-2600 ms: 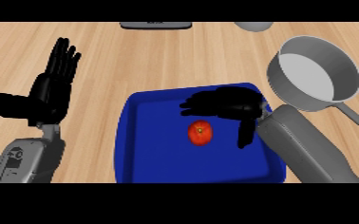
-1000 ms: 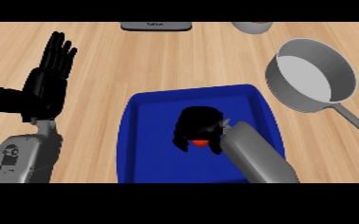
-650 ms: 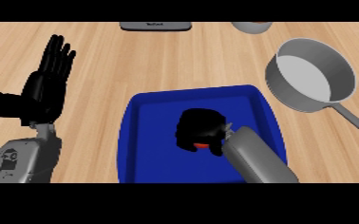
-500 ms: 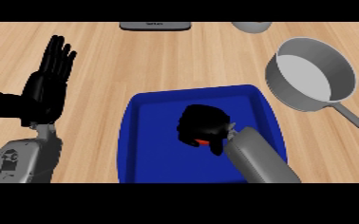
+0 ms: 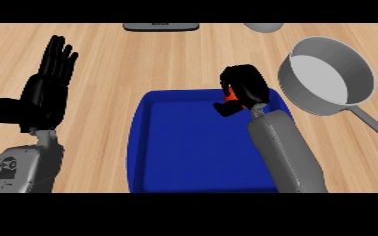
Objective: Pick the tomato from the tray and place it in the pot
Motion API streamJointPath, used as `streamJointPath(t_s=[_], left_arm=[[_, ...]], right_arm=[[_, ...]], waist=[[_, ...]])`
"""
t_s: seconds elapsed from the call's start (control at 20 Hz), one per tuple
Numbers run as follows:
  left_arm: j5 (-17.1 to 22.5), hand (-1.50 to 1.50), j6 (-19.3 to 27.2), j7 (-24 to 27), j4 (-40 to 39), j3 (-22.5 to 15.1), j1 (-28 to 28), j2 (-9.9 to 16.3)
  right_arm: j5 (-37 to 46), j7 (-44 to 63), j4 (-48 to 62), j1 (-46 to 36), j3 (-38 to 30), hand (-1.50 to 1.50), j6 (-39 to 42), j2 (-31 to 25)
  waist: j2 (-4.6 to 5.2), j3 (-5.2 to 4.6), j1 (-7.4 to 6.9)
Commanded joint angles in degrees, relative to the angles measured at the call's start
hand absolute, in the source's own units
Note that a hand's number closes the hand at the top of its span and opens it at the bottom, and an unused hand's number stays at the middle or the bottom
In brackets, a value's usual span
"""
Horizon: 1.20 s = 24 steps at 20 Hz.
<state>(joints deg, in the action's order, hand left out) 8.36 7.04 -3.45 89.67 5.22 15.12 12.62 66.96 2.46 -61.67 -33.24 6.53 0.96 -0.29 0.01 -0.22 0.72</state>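
Right hand (image 5: 245, 86) curls round the tomato (image 5: 231, 95) over the blue tray (image 5: 193, 145) far rim; pot (image 5: 326, 77) just right of its fingers. Left hand (image 5: 46, 92) rests open, fingers straight.

Both forearms are clad in smooth grey casing with rounded edges. Each ends in a glossy black hand: left hand (image 5: 46, 92), right hand (image 5: 245, 82). The left forearm (image 5: 28, 167) casing carries small dark round markings near its lower end.

single head view: looks steeply down on the wooden counter (image 5: 184, 55) from close above; forearms enter from the lower edge; no second view shares it.
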Motion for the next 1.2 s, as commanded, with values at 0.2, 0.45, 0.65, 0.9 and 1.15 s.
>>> streamJointPath(t_s=[0.2, 0.45, 0.65, 0.9, 1.15], left_arm=[[-0.17, 0.00, -0.69, -0.20, -0.52, -0.95, 1.46, -0.09], [-0.55, 0.00, -0.11, 0.14, -1.85, -1.92, 2.42, -1.66], [1.36, 0.00, -1.75, -0.97, -0.60, 0.34, 1.17, 0.51], [-1.36, 0.00, 0.72, 0.40, -1.13, -1.48, -0.11, -1.91], [2.42, 0.00, -2.50, -1.12, -0.72, 2.66, 0.54, 1.84]], right_arm=[[12.66, 39.03, -0.46, -12.05, -7.73, 1.50, -11.40, 0.28], [25.93, 60.11, -0.51, -20.27, -4.73, 1.50, -13.61, 0.29], [33.81, 70.89, 1.26, -23.18, -3.30, 1.50, -12.71, 0.28], [35.33, 71.86, -6.59, -19.24, -4.73, 1.50, -4.88, 0.27], [33.64, 65.37, -14.65, -10.11, -10.26, 1.50, -1.51, -2.69]], waist=[[-0.09, -0.17, -2.16], [-0.04, -0.07, -2.38], [-0.02, 0.12, -2.51], [-0.40, 0.20, -0.45], [-0.48, 0.23, 0.28]])
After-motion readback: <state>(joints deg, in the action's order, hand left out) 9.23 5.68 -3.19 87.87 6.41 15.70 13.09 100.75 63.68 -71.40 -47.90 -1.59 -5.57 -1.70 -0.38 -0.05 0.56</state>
